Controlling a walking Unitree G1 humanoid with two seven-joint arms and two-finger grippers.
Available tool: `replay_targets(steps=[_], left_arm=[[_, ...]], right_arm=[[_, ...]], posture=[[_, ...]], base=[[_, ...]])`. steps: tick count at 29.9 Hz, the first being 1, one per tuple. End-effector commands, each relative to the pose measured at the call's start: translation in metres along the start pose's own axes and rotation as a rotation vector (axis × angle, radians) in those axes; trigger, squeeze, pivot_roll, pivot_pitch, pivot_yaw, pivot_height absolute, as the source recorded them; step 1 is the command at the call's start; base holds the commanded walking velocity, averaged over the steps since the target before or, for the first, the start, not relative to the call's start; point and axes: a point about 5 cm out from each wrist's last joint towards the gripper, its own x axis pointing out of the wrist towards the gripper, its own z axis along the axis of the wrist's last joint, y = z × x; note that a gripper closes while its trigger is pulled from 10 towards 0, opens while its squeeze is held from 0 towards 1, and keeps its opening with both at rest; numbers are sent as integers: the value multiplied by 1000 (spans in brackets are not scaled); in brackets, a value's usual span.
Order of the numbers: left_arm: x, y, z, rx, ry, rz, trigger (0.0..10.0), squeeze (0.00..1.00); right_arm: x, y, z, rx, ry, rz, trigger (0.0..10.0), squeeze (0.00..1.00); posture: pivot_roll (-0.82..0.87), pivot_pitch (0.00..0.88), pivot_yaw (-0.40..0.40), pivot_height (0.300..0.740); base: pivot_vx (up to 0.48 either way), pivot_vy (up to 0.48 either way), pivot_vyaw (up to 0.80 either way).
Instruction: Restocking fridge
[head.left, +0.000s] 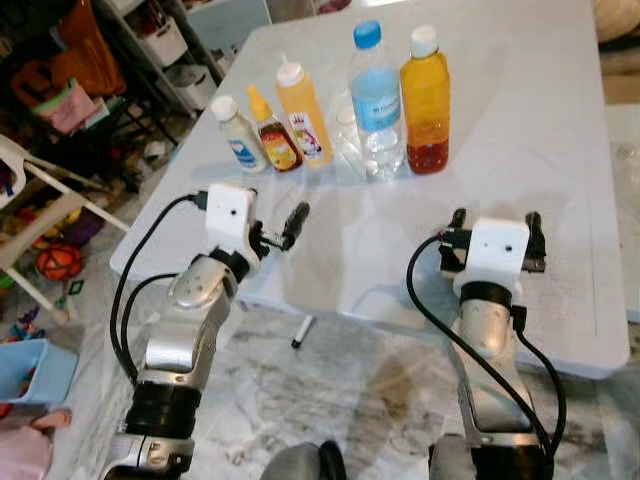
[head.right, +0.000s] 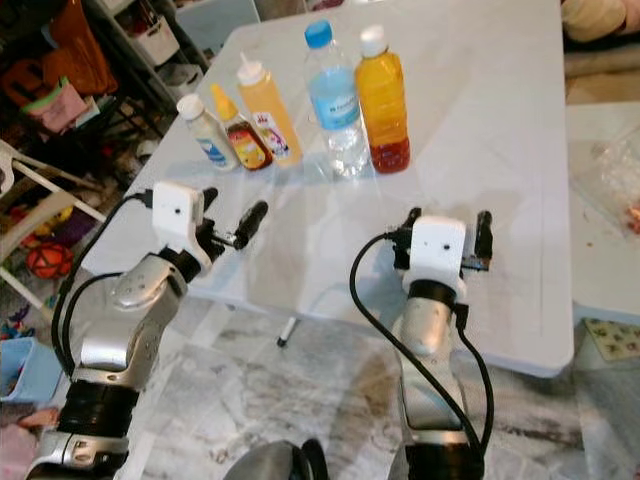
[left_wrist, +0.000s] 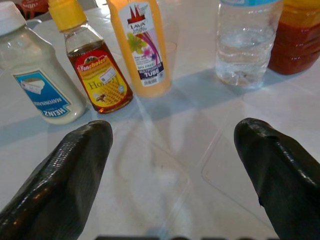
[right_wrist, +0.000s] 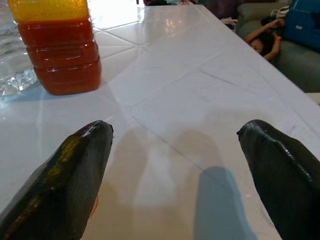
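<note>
The left gripper (head.left: 278, 232) has its jaws spread wide with nothing between them, its two black fingers (left_wrist: 70, 175) hovering low over the white desk (head.left: 540, 150) near its front left corner and aimed toward the row of bottles. The right gripper (head.left: 495, 232) likewise holds its jaws wide apart and empty, its fingers (right_wrist: 65, 185) just above bare desk near the front edge, pointing across the surface with the white-capped juice off to one side ahead. All five containers stand upright, long axes vertical, caps up, in a slightly slanting row at the far left part of the desk. From the robot's left: a white mayonnaise bottle (head.left: 238, 134) with a white cap, a small honey bottle (head.left: 275, 136) with a yellow cap just beside it, a taller orange squeeze tube (head.left: 302, 118) with a white nozzle close against the honey, then a clear water bottle (head.left: 376, 105) with a blue cap, and the juice bottle (head.left: 425, 103), orange above and dark red at the base, with a white cap, nearly touching the water. Beyond the desk's left side sit a cluttered shelf (head.left: 150, 40) and a white chair (head.left: 40, 215); the floor (head.left: 340, 390) below is marbled tile.
</note>
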Motion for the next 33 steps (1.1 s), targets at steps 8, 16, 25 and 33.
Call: replay_targets(steps=[8,16,25,33], left_arm=[[-5,10,-2,-6,-3,59,10000,0],[-7,10,-5,-45,-32,125,10000,0],[-12,6,-14,-108,-61,241,10000,0],[-27,-2,-28,-147,-53,335,10000,0]], right_arm=[[5,7,14,-19,-79,58,10000,0],[25,-1,36,-85,-188,108,10000,0],[43,0,45,-101,-209,206,10000,0],[50,4,34,-100,-142,273,10000,0]], posture=[[-47,82,286,740],[-65,47,194,740],[-57,6,26,740],[-33,0,-76,740]], base=[[0,0,0],[0,0,0],[0,0,0],[0,0,0]])
